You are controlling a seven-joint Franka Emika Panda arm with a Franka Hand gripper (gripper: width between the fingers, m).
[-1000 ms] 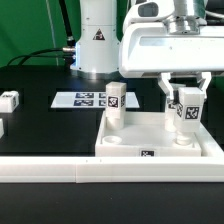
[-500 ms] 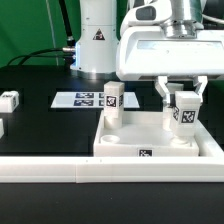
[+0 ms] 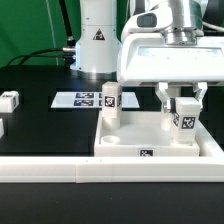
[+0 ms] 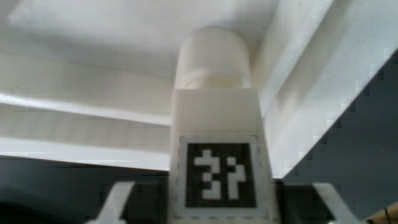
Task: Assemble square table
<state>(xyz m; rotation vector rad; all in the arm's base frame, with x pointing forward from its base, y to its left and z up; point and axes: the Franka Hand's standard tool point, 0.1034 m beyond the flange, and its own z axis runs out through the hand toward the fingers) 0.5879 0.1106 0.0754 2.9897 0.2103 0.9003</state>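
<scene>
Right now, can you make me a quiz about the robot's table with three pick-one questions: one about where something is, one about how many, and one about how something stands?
1. Where on the slab is the held leg that the gripper grips?
A. at its middle
B. at its corner on the exterior view's right
C. nowhere near it

2. How many legs stand on the slab with no gripper around them?
A. none
B. two
C. three

3. How are the free legs placed?
A. upright
B. lying on their sides
C. hanging in the air

Answers:
1 B, since the gripper's fingers clasp the held leg right at that corner.
2 B, since only the two free legs stand alone, at the far corners on the exterior view's left and right.
3 A, since their long sides point straight up from the slab.
</scene>
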